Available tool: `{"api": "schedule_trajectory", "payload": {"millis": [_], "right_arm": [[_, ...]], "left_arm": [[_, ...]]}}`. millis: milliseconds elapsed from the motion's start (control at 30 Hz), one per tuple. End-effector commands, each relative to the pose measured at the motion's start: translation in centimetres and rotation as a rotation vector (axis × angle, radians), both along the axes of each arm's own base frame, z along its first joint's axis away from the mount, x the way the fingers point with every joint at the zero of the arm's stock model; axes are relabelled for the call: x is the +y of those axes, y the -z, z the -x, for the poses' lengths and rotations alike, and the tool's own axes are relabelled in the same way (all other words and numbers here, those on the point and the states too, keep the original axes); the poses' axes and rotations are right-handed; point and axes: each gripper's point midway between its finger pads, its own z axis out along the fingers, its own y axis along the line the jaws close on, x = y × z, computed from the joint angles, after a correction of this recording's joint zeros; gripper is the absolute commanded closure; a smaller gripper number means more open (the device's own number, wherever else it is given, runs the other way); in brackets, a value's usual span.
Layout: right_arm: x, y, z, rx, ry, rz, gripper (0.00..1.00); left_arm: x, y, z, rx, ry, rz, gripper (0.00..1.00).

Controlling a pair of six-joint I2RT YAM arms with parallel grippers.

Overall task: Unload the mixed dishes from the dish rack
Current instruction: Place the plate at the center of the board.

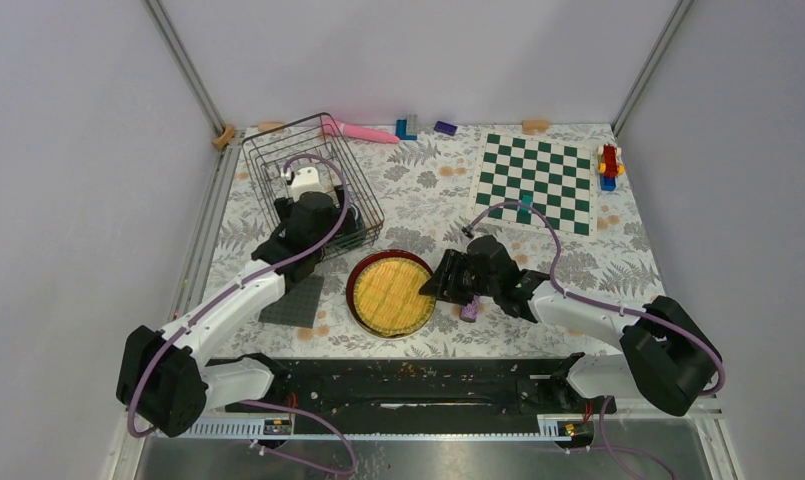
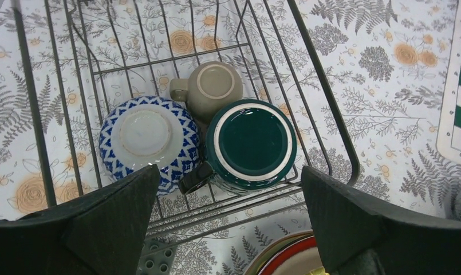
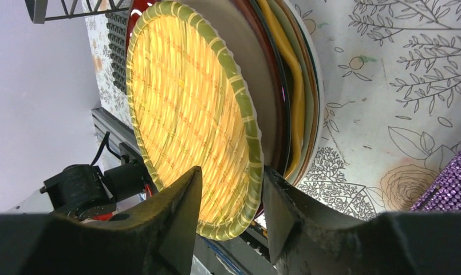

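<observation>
The dish rack (image 1: pixel 278 160) stands at the back left; in the left wrist view its wire floor (image 2: pixel 159 60) holds an upturned blue-white bowl (image 2: pixel 148 140), a small greyish cup (image 2: pixel 213 86) and a dark teal mug (image 2: pixel 251 143). My left gripper (image 2: pixel 231 223) hovers open and empty above the rack's near edge, over the mug. The yellow woven-look plate (image 1: pixel 391 293) lies on top of a plate stack in front of the rack. My right gripper (image 3: pixel 231 212) straddles the yellow plate's (image 3: pixel 188 114) right rim, jaws slightly apart. Under it lie the red-rimmed cream plate (image 3: pixel 256 69) and a pale plate (image 3: pixel 315 80).
A purple glitter cylinder (image 1: pixel 469 311) lies just right of the plate stack, beside my right gripper. A grey square mat (image 1: pixel 291 300) lies left of the stack. A green chessboard (image 1: pixel 535 182), a pink object (image 1: pixel 363 132) and small toy pieces (image 1: pixel 609 163) lie at the back.
</observation>
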Motion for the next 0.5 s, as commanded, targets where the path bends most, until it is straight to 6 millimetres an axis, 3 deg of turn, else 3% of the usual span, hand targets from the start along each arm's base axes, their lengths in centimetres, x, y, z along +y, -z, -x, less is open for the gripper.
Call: {"api": "schedule_trajectory", "payload": {"millis": [0, 200, 467], "right_arm": [[-0.4, -1.3, -1.2, -0.075, 0.015, 0.058, 0.48], [-1.2, -1.5, -1.2, -0.098, 0.017, 0.087, 0.35], [-2.8, -3.6, -1.7, -0.208, 0.056, 0.111, 0.02]], "left_arm": [[-1.3, -1.2, -1.6, -0.035, 0.089, -0.024, 0.01], [-2.0, 0.3, -2.8, 0.027, 0.120, -0.043, 0.01], [-1.8, 1.1, -4.0, 0.060, 0.116, -0.073, 0.01]]}}
